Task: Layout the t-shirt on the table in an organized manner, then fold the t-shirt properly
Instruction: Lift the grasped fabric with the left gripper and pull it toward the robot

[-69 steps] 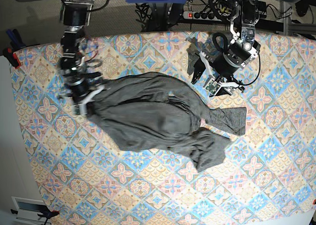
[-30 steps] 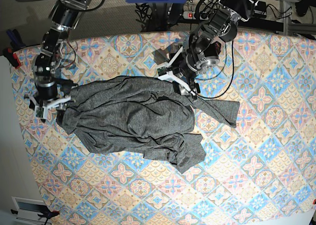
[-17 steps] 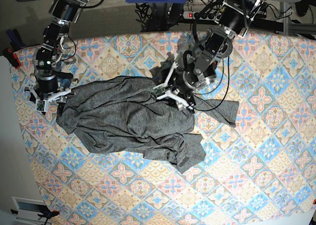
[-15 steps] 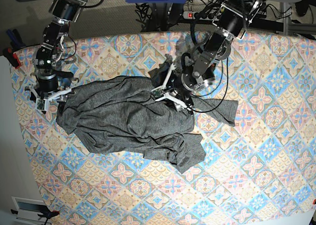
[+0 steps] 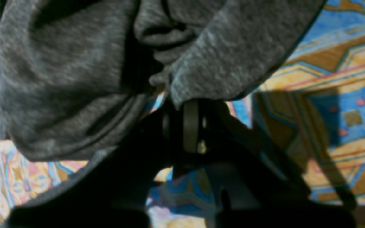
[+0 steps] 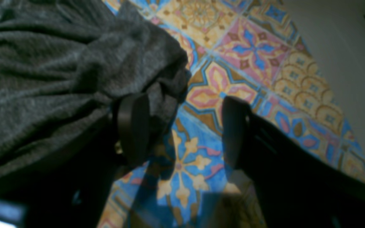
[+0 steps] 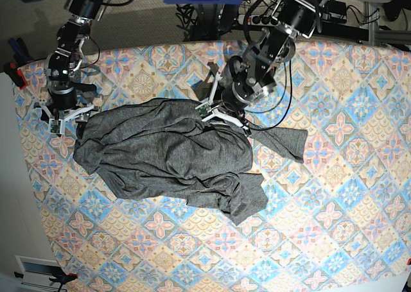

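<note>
Patterned in pastel blue, pink and cream tiles, the table (image 7: 334,196) fills most of the base view, with a strip of floor, cables and a power strip (image 7: 257,19) along the top edge. Across the left and centre of the table lies the t-shirt (image 7: 167,154), dark heather grey, bunched and wrinkled, with one flap reaching toward the right of centre and another lobe hanging toward the lower middle of the frame.

Near the upper centre of the base view the left gripper (image 7: 221,115) comes down onto the top edge of the t-shirt. In the left wrist view its jaws are together, pinching a fold of the grey knit (image 5: 182,95), with cloth heaped above and to the left of them and bare table at the right of the frame.

At the upper left of the base view the right gripper (image 7: 64,120) sits at the t-shirt's left end. In the right wrist view its jaws stand apart (image 6: 182,129): one finger (image 6: 131,126) is above the edge of the fabric, the other is over bare table, and nothing is clamped between them.
</note>
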`<state>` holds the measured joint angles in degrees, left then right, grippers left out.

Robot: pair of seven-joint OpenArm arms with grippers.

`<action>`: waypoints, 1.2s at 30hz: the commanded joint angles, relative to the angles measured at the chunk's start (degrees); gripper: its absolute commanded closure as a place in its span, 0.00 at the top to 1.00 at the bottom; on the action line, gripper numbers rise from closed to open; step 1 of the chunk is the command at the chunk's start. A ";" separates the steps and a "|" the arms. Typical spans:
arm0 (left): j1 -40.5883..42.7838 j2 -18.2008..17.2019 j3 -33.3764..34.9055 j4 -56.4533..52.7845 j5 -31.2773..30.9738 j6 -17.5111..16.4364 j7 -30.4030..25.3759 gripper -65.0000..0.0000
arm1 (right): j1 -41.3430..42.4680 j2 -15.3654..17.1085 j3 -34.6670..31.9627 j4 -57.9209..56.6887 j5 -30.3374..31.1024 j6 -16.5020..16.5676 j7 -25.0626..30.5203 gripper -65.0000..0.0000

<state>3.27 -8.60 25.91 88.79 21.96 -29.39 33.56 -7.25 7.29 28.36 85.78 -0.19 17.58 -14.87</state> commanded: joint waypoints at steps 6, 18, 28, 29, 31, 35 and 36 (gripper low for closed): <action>13.57 -1.64 -5.74 12.44 -0.28 -3.18 4.72 0.04 | 1.22 0.75 0.34 1.04 0.32 -0.22 2.17 0.54; 22.97 -1.64 -13.56 18.15 -0.64 -3.18 4.28 0.04 | 0.87 0.75 0.34 1.04 0.41 -0.22 2.17 0.54; 21.66 -1.47 -14.18 18.06 -0.81 -3.18 4.28 0.17 | -1.33 0.75 0.34 1.21 0.32 -0.22 1.91 0.54; 21.66 -1.47 -14.09 18.15 -0.81 -3.18 4.28 0.20 | -1.33 0.75 0.34 1.21 0.32 -0.22 1.82 0.54; 21.66 -1.38 -14.09 18.24 -0.90 -3.18 4.28 0.28 | -1.85 0.84 0.34 1.21 0.32 -0.22 1.82 0.54; 21.48 -1.38 -14.09 18.33 -0.90 -3.18 4.20 0.43 | -3.00 0.84 0.34 2.71 0.32 -0.22 1.82 0.54; 21.48 -1.38 -14.09 18.33 -0.90 -3.18 4.20 0.46 | -3.00 0.84 0.34 3.76 0.32 -0.22 1.82 0.54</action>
<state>24.56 -9.98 11.94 106.69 20.16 -32.62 36.84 -11.53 7.27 28.40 87.68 -0.49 17.69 -15.59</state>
